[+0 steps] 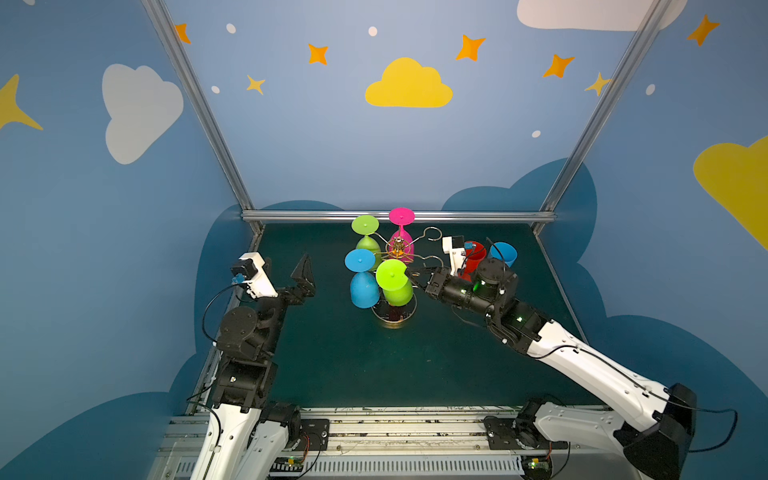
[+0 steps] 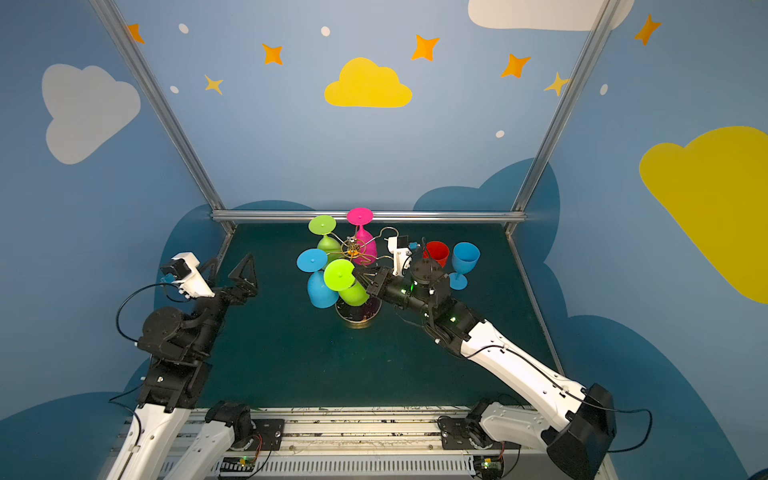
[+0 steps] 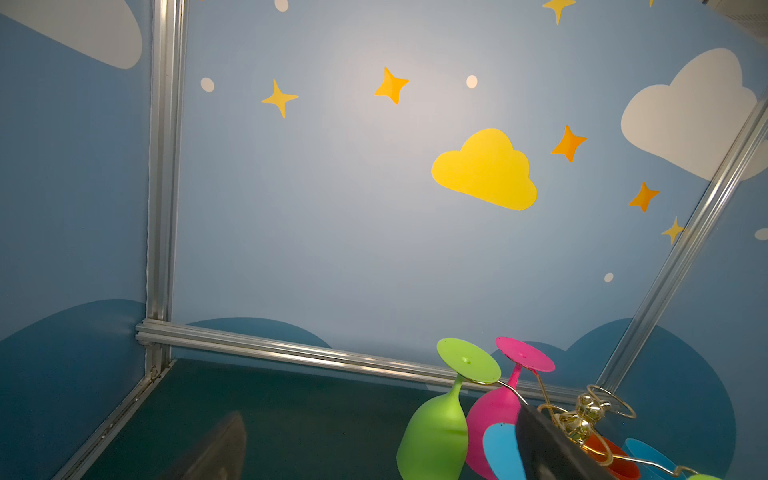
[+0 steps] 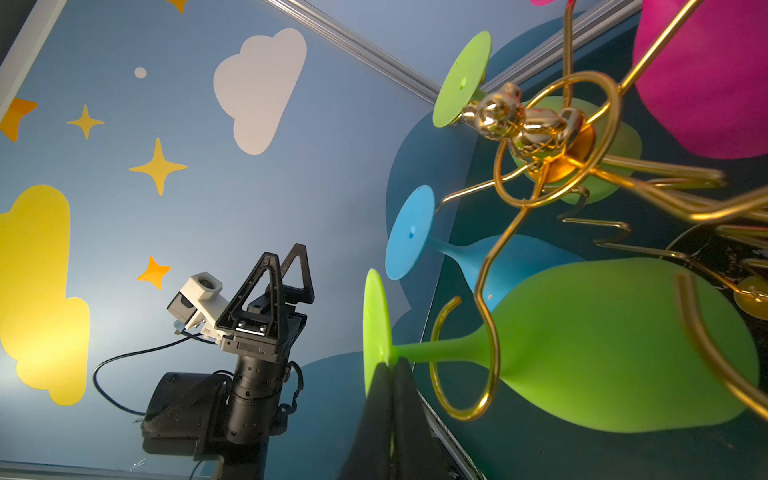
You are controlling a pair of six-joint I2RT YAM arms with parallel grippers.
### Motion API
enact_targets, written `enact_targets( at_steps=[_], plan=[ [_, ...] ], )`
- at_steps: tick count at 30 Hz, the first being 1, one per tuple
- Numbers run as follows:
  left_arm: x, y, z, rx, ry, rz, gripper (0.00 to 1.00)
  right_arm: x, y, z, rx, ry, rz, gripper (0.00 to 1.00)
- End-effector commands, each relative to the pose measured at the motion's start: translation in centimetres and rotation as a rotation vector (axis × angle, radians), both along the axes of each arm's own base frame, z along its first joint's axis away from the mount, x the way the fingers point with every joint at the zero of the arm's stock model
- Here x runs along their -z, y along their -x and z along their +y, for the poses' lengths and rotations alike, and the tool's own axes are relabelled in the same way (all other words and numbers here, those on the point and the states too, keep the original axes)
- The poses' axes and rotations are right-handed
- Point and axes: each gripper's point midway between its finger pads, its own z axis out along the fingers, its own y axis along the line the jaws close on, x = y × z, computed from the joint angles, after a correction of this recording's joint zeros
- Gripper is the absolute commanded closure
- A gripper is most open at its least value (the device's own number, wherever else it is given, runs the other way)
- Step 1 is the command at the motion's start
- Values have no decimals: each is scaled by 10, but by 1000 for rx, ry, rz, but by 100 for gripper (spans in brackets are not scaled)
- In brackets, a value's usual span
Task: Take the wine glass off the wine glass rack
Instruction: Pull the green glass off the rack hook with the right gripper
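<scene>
Four plastic glasses hang upside down, feet up, from the thin gold wire wine glass rack [image 1: 398,248], which stands on its round dark base in the middle of the dark green tabletop [image 1: 415,365]. They are a far lime-green wine glass [image 1: 365,225], a pink wine glass [image 1: 401,216], a blue hanging wine glass [image 1: 364,289] at the left and the near lime-green wine glass [image 1: 398,293]. The right gripper [image 4: 392,363] reaches in from the right, pinched tight on the edge of the near lime-green wine glass's flat foot; the stem sits inside a wire loop. The left gripper [image 2: 229,270] hovers at the left, well apart from the rack — jaws spread wide. At the far right a red plastic glass [image 1: 476,253] and a blue upright wine glass [image 2: 465,257] stand on the tabletop, just beyond the right arm.
</scene>
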Motion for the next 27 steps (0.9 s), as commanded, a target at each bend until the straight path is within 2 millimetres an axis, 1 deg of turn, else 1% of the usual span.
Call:
enact_targets(
  at_steps=[1, 9, 15, 21, 27],
  plan=[
    [-4, 2, 2, -5, 7, -21, 0, -14, 0, -6, 15, -54, -21, 100],
    [-3, 2, 1, -4, 8, -20, 0, -6, -7, -9, 35, -73, 12, 100],
    [-3, 2, 2, -5, 8, -21, 0, -10, -12, -12, 56, -88, 9, 100],
    [-4, 2, 2, -4, 9, -21, 0, -14, -16, -10, 57, -103, 10, 100],
    [-4, 3, 2, -5, 9, -24, 0, -13, -21, -6, 61, -108, 15, 100]
  ],
)
